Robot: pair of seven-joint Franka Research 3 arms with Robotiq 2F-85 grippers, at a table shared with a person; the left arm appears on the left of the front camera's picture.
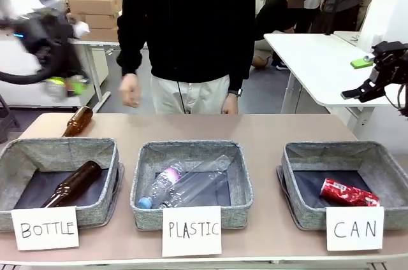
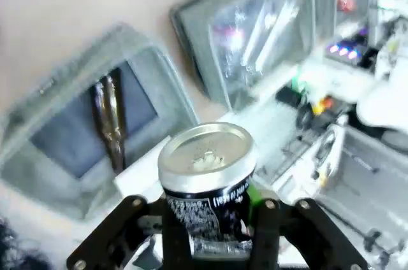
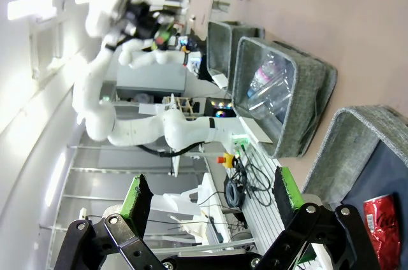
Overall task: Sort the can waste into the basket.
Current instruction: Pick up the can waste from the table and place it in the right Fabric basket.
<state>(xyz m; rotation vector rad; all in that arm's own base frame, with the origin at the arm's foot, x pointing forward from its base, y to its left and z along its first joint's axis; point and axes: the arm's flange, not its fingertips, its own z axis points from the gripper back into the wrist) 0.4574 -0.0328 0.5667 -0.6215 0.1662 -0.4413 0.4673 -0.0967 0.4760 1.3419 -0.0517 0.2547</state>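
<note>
CAN basket open-topped, red can inside

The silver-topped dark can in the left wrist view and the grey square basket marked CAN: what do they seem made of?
The silver-topped dark can looks like thin metal, probably aluminium: its lid shines silvery. The grey square basket marked CAN seems woven fabric: matte, flecked, soft-edged walls.

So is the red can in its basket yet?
In: the red can lies on its side on the floor of the CAN basket.
</note>
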